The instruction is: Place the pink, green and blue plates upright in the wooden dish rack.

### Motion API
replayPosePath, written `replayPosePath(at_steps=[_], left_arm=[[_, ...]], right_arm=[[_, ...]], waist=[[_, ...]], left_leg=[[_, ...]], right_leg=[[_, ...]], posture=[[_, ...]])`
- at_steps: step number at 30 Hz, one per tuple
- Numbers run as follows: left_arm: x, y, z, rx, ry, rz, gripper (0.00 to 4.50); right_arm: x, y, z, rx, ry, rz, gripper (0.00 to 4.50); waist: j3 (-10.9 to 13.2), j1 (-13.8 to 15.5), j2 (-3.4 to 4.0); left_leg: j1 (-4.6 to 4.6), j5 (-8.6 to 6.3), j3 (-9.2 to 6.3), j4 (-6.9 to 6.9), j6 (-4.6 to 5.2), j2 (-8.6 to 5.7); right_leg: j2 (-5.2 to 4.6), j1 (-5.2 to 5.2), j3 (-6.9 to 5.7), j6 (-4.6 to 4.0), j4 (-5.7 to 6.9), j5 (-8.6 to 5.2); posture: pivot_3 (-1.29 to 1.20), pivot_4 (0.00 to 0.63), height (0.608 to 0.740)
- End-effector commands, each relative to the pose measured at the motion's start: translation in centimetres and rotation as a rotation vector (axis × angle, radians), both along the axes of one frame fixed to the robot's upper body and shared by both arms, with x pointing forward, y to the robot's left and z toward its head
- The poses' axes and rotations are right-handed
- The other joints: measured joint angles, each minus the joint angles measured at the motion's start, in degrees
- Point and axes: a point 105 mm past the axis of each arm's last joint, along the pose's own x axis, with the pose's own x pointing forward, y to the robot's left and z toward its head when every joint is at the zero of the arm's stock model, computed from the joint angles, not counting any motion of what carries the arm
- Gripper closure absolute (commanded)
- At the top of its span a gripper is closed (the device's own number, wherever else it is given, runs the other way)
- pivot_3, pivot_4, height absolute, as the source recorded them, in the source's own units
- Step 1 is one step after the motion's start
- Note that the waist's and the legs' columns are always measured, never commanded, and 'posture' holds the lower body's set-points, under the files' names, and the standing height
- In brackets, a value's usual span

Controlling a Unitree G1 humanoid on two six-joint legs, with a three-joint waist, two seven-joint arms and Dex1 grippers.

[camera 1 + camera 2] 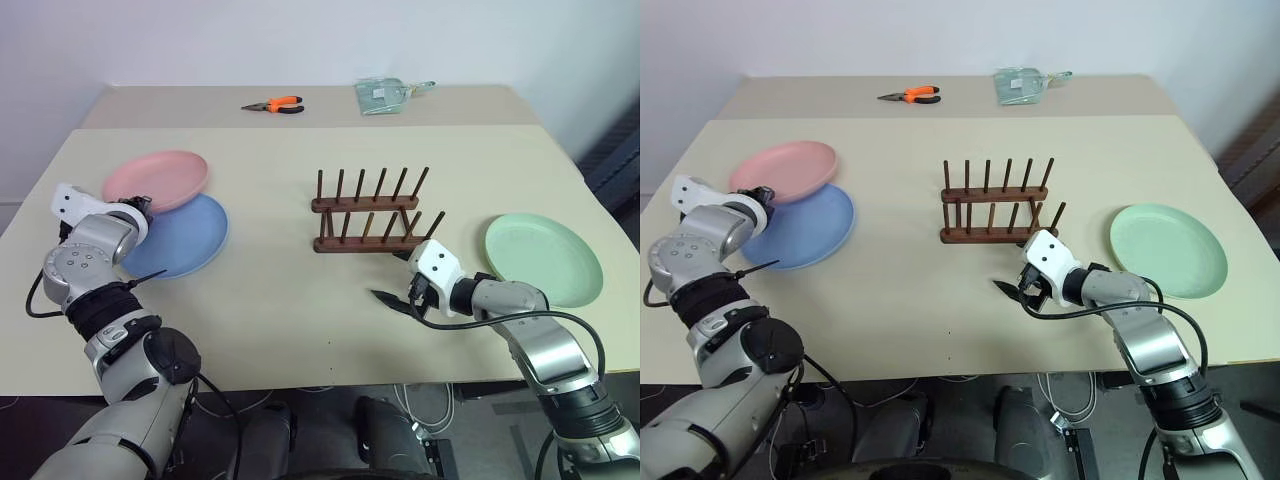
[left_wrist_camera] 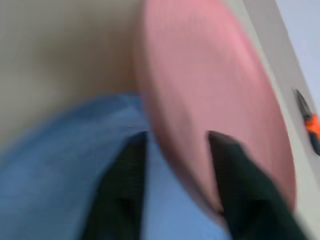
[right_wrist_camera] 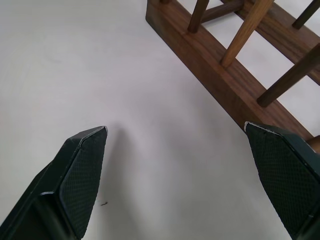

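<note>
L claw (image 2: 175, 165) has its two fingers closing on the near rim of the pink plate (image 1: 157, 178), which overlaps the blue plate (image 1: 178, 236) at the counter's (image 1: 270, 300) left side. R claw (image 3: 185, 170) hangs wide open, empty, just in front of the wooden dish rack (image 1: 368, 212) mid-counter. Green plate (image 1: 545, 256) lies flat to the right, well apart from the rack. To do it well, imo: lift the pink one clear w/o dragging the blue, tip it on edge, then drop it btwn two peg pairs.
</note>
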Motion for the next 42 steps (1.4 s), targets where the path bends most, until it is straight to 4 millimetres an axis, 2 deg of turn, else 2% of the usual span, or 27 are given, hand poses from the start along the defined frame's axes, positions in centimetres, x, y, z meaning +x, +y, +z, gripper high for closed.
replayPosePath(at_steps=[1,2,4,6,9,10,12,13,16,20,22,24,29,30,31,32,34,36,39,42], left_arm=[[1.1,-2.2,4.7,0.104,-0.182,-0.109,4.47],[1.2,-2.9,5.5,0.122,-0.223,-0.137,4.47],[1.3,-5.5,8.1,0.198,-0.337,-0.236,4.47],[1.1,-9.0,10.3,0.278,-0.431,-0.357,4.47],[0.6,-12.3,11.4,0.321,-0.485,-0.462,4.47],[0.5,-14.2,11.7,0.320,-0.498,-0.518,4.47],[-0.2,-18.6,12.3,0.337,-0.510,-0.667,4.47],[-0.5,-19.8,12.5,0.350,-0.511,-0.708,4.47],[-1.3,-22.0,12.7,0.323,-0.518,-0.786,4.47],[-2.4,-24.2,12.5,0.290,-0.518,-0.882,4.47],[-2.7,-24.7,12.3,0.251,-0.521,-0.904,4.50],[-2.8,-24.6,12.1,0.235,-0.516,-0.902,4.50],[-2.5,-23.9,11.8,0.254,-0.512,-0.881,4.50],[-2.4,-23.5,12.3,0.232,-0.544,-0.857,4.14],[-2.3,-23.1,12.9,0.212,-0.575,-0.828,3.77],[-2.2,-22.6,13.5,0.195,-0.604,-0.796,3.46],[-1.7,-21.0,14.7,0.153,-0.659,-0.704,2.49],[-1.1,-19.2,14.6,0.154,-0.659,-0.627,1.56],[-0.6,-16.8,13.4,0.349,-0.620,-0.561,1.56],[-1.2,-16.0,11.7,0.539,-0.629,-0.629,1.56]], right_arm=[[-0.5,-0.1,3.8,0.045,-0.082,0.042,0.00],[-0.7,-0.1,4.4,0.048,-0.098,0.054,0.00],[-0.8,0.4,7.1,0.025,-0.187,0.106,0.00],[-0.6,1.6,10.3,0.025,-0.316,0.148,0.00],[-0.4,3.1,12.7,0.011,-0.436,0.190,0.00],[0.1,3.8,13.2,-0.067,-0.516,0.202,0.00],[1.6,4.9,13.7,-0.296,-0.699,0.220,0.00],[2.3,5.1,13.8,-0.374,-0.756,0.220,0.00],[4.0,5.0,14.0,-0.459,-0.842,0.186,0.00],[5.5,5.0,13.3,-0.552,-0.905,0.175,0.00],[6.0,4.5,12.7,-0.595,-0.896,0.165,0.52],[6.2,4.2,12.4,-0.619,-0.893,0.158,1.28],[6.2,3.9,12.6,-0.640,-0.920,0.139,3.80],[6.2,3.7,12.6,-0.652,-0.931,0.132,4.32],[6.2,3.5,12.7,-0.661,-0.940,0.125,4.50],[6.2,3.3,12.8,-0.669,-0.951,0.116,4.50],[6.2,2.6,13.1,-0.666,-0.963,0.079,4.50],[6.1,1.5,14.1,-0.590,-0.952,0.008,4.50],[5.4,-0.2,15.9,-0.335,-0.870,-0.095,4.50],[3.7,-1.9,18.0,0.213,-0.635,-0.164,4.50]], waist=[[0.0,0.0,0.00],[0.0,0.1,-0.02],[0.1,0.0,-0.05],[0.1,-0.1,-0.05],[0.1,0.0,-0.05],[0.1,-0.1,-0.05],[0.1,-0.1,-0.05],[0.1,-0.1,-0.05],[0.1,0.0,-0.08],[0.1,-0.3,-0.07],[0.1,-0.2,-0.06],[0.1,-0.2,-0.06],[0.1,-0.1,-0.07],[0.1,-0.1,-0.07],[0.1,-0.1,-0.06],[0.1,0.0,-0.07],[0.1,0.1,-0.07],[0.1,0.1,-0.07],[0.1,-0.2,-0.04],[0.1,-0.4,-0.01]], left_leg=[[-0.01,0.00,0.01,0.00,0.00,0.00],[-0.01,0.00,0.00,0.00,0.00,0.00],[-0.03,0.00,0.01,0.01,0.00,0.00],[-0.04,0.00,0.02,0.02,0.00,0.00],[-0.01,0.00,0.04,-0.03,-0.01,0.03],[-0.01,0.00,0.04,-0.04,-0.01,0.04],[-0.01,0.00,0.07,-0.04,0.00,0.03],[-0.02,0.00,0.11,-0.03,0.00,0.02],[-0.06,0.05,0.09,0.00,-0.08,0.00],[-0.03,0.13,0.14,-0.03,-0.22,0.01],[-0.04,0.14,0.15,-0.05,-0.23,0.01],[-0.03,0.14,0.15,-0.04,-0.23,0.00],[-0.04,0.13,0.14,-0.04,-0.22,0.00],[-0.03,0.14,0.14,-0.04,-0.22,0.00],[-0.03,0.14,0.14,-0.04,-0.22,0.00],[-0.04,0.14,0.14,-0.04,-0.22,-0.01],[-0.05,0.14,0.13,-0.03,-0.24,0.00],[-0.05,0.15,0.13,-0.03,-0.25,-0.01],[-0.03,0.15,0.15,-0.07,-0.24,0.00],[0.03,0.08,0.16,-0.11,-0.11,0.05]], right_leg=[[0.00,-0.01,0.00,0.00,0.00,0.00],[0.00,0.00,0.00,0.00,0.00,0.00],[0.00,0.01,-0.01,0.01,-0.02,0.00],[0.00,0.00,0.00,0.02,-0.02,-0.01],[0.00,0.00,-0.01,0.05,-0.03,-0.03],[0.00,0.00,-0.01,0.05,-0.04,-0.03],[0.00,0.00,0.01,0.05,-0.06,-0.03],[-0.01,-0.02,0.02,0.08,-0.07,-0.04],[-0.02,-0.02,0.02,0.11,-0.07,-0.06],[-0.02,-0.05,0.08,-0.03,-0.08,0.02],[-0.02,-0.06,0.09,-0.03,-0.08,0.02],[-0.02,-0.05,0.10,-0.03,-0.08,0.02],[0.00,-0.05,0.10,-0.03,-0.07,0.02],[0.00,-0.04,0.10,-0.04,-0.07,0.02],[0.00,-0.04,0.10,-0.04,-0.08,0.03],[0.00,-0.04,0.10,-0.04,-0.09,0.02],[0.00,-0.02,0.09,-0.05,-0.11,0.03],[-0.01,-0.02,0.10,-0.06,-0.12,0.03],[0.01,-0.03,0.13,-0.07,-0.12,0.04],[0.08,-0.02,0.19,-0.10,-0.10,0.04]], posture=[[0.00,0.150,0.740],[0.00,0.150,0.740],[0.00,0.150,0.740],[0.00,0.150,0.740],[0.00,0.150,0.740],[0.00,0.150,0.740],[0.00,0.150,0.740],[0.00,0.150,0.740],[0.00,0.150,0.740],[0.00,0.150,0.740],[0.00,0.150,0.740],[0.00,0.150,0.740],[0.00,0.150,0.740],[0.00,0.150,0.740],[0.00,0.150,0.740],[0.00,0.150,0.740],[0.00,0.150,0.740],[0.00,0.150,0.740],[0.00,0.150,0.740],[0.00,0.150,0.740]])
